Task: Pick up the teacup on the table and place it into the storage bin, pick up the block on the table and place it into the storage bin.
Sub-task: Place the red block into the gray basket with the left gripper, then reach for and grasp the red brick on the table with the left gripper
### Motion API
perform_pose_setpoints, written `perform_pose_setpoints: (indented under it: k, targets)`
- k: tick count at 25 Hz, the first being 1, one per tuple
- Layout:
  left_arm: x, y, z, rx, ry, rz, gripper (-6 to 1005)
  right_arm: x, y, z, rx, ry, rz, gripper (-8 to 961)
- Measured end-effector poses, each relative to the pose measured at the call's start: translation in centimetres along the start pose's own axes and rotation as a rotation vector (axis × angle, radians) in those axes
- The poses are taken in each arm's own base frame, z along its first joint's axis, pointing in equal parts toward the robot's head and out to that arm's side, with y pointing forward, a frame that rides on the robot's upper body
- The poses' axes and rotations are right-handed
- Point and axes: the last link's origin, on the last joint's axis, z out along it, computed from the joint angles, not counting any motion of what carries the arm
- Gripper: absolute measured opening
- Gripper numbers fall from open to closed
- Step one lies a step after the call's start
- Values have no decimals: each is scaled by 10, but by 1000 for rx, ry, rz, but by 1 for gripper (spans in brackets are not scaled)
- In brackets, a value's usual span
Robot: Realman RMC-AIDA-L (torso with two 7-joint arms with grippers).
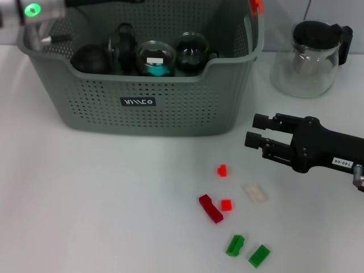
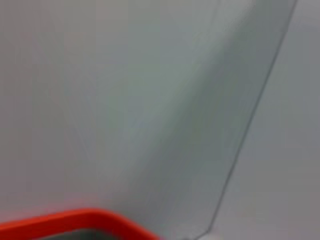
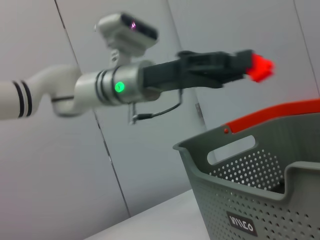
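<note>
A red block [image 3: 260, 67] sits pinched in the tips of the left gripper [image 3: 247, 64], held in the air above the bin [image 3: 240, 195] and clear of its rim, so I judge it is about to be dropped in. Inside the bin [image 1: 170, 108], at the table's far edge, lie several glass vessels, one a cup [image 1: 155, 58]; no teacup stands on the table, so that half looks done. Six loose blocks lie toward the near edge: three red [image 1: 222, 170], one cream [image 1: 255, 193] and two green [image 1: 234, 245]. The right gripper [image 1: 256, 129] hovers by the right edge, near the cream block, its fingers apart with nothing between them. A glass pot [image 1: 310, 57] stands at the far right corner.
</note>
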Motion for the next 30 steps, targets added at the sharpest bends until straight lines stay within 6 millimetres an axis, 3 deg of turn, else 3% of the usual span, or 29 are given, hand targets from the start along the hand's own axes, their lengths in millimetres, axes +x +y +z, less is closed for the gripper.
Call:
perform_pose_setpoints:
  k: [4, 10, 26, 30]
  targets:
    - [10, -2, 22, 138, -135, 73, 274, 0, 0, 1, -2, -1, 3, 550]
    - [15, -10, 36, 276, -213, 82, 287, 0, 0, 1, -1, -4, 3, 550]
    - [10, -15, 29, 313, -212, 52, 322, 1, 0, 0, 2, -5, 5, 549]
    - [9, -13, 20, 349, -126, 39, 486, 1, 0, 0, 5, -6, 6, 549]
